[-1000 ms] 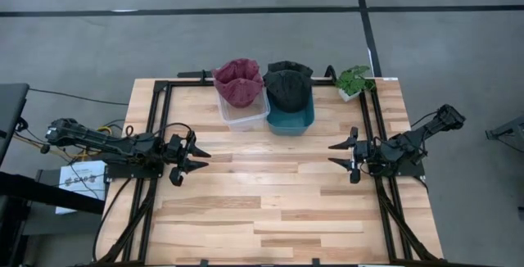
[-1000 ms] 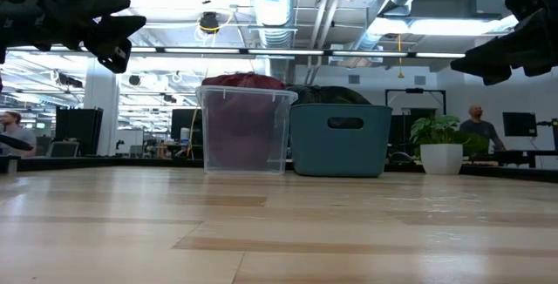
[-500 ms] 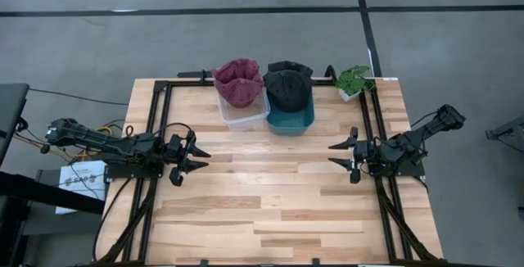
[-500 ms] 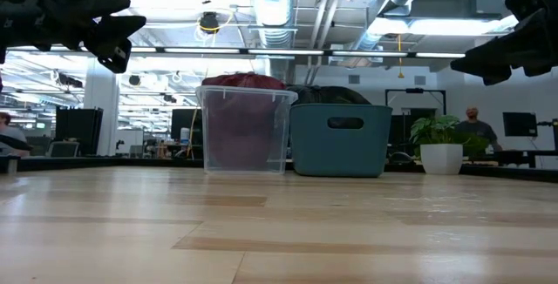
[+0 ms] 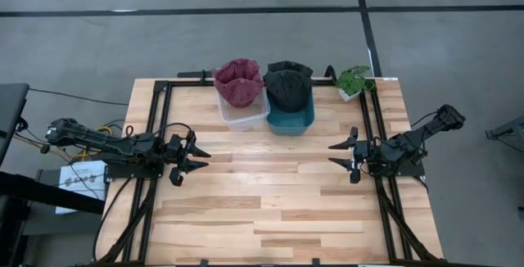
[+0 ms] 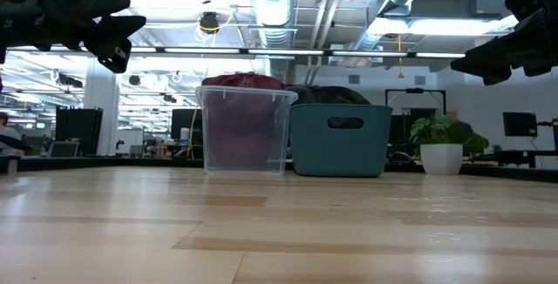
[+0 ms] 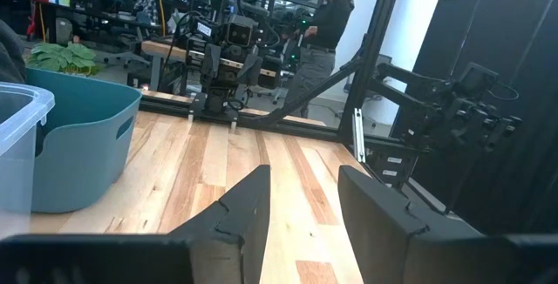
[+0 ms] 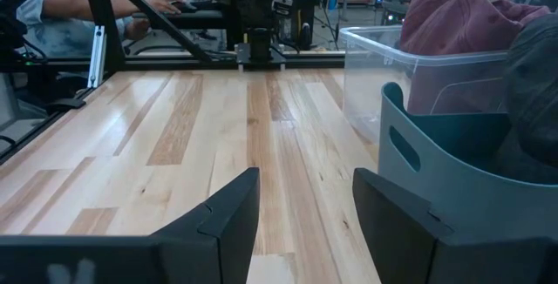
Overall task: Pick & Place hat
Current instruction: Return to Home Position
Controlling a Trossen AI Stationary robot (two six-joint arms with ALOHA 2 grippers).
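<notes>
Left claw [image 5: 205, 160]: open, empty, near the counter's [image 5: 270, 210] left edge.
Red hat [image 5: 238, 81]: in the clear bin [image 5: 246, 121], far edge.
Black hat [image 5: 288, 85]: in the blue bin [image 5: 292, 123], touching the clear one.
Right claw [image 5: 332, 153]: open, empty, near the right edge.
Progress: sorting looks done; no loose hat shows.

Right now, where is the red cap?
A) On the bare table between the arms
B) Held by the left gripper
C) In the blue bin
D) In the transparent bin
D: the red cap is heaped in the transparent bin, next to the blue bin holding a black cap; the left gripper and right gripper are open and empty.
</notes>
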